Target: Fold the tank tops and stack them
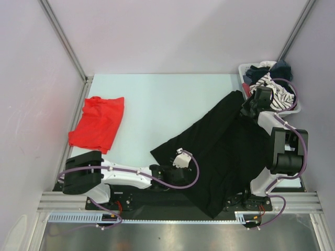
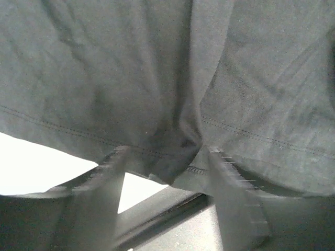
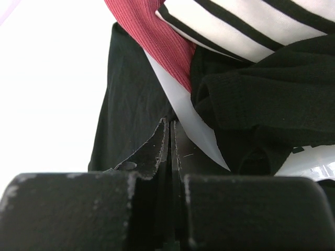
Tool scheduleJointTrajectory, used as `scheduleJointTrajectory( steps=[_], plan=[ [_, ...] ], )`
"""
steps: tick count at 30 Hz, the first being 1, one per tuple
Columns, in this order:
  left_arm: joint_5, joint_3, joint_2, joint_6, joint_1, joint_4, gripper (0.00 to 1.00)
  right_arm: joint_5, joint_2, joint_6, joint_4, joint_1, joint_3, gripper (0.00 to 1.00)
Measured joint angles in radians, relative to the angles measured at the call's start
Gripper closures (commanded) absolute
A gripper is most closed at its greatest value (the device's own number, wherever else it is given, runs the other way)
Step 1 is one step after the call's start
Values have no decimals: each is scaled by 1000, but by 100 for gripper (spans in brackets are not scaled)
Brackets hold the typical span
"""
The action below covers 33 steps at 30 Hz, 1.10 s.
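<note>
The 1 black tank top (image 1: 230, 151) lies unfolded and rumpled, a long diagonal running from well nearer than the white basket (image 1: 243, 69) up to its near-left corner; the left gripper (image 2: 166, 151), nearer and left of the basket, stands with jaws parted, a bunched hem hanging loose between them. The right gripper (image 3: 170, 130), just beside the basket at that top's far corner, is pressed closed, though whether cloth is pinched is hard to make out. The 1 red tank top (image 1: 98, 123), folded, lies far to the basket's left, making 2 tops.
</note>
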Motion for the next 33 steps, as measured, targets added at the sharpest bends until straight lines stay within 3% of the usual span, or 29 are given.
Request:
scheduleJointTrajectory(
  steps=[2, 7, 16, 25, 33],
  plan=[
    [-2, 0, -10, -1, 0, -11, 16, 3, -3, 0, 3, 0, -3, 100],
    [-4, 0, -96, 0, 0, -49, 1, 6, -4, 0, 3, 0, -3, 100],
    [10, -18, -288, 0, 19, -80, 0, 9, -4, 0, 3, 1, -3, 100],
    [143, -130, -357, 30, 358, -61, 3, 10, -4, 0, 2, 2, -3, 100],
    [217, -147, -273, 83, 602, -8, 6, 22, -4, -1, 2, 7, -3, 100]
  ],
)
